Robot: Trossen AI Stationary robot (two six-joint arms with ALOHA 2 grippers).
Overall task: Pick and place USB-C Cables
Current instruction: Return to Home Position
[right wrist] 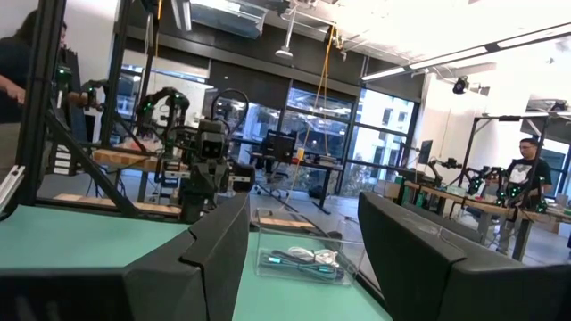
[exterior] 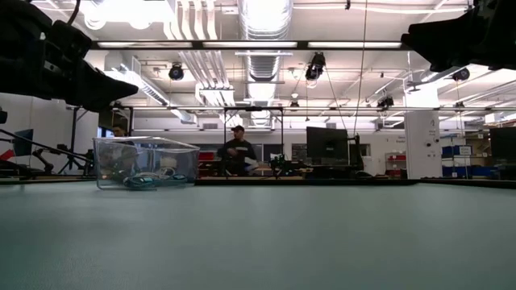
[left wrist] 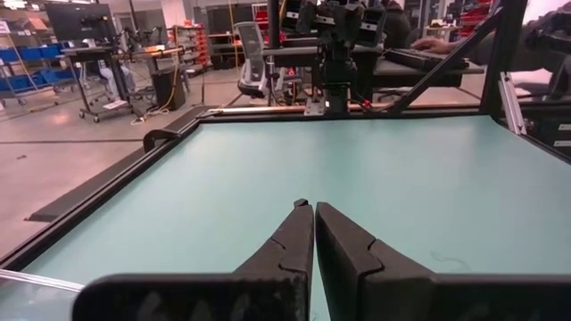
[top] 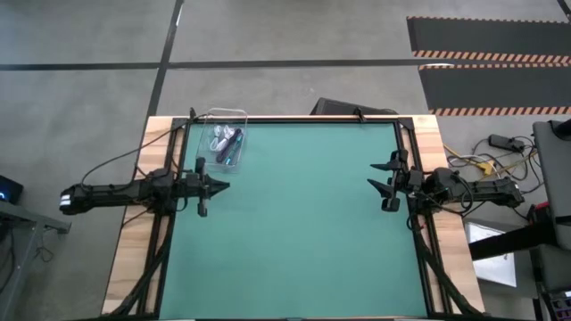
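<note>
From above, my left gripper hovers over the left side of the green mat, fingers pressed together and pointing inward, and my right gripper faces it from the right side with its fingers spread apart and nothing between them. The two are well apart, with bare mat between. The clear bin sits at the far left corner of the mat, just beyond my left gripper, and the cables lie inside it: white, dark and teal strands bunched together. Down at table height, the bin stands on the left with the cables heaped on its floor, and both my arms hang dark at the upper corners, clear of the mat. A person stands in the room behind. Through my left wrist, my two fingers meet at the tips, closed on nothing, above bare mat. Through my right wrist, my fingers stand wide apart, and I see the bin between them across the mat, with the cables resting inside it.
</note>
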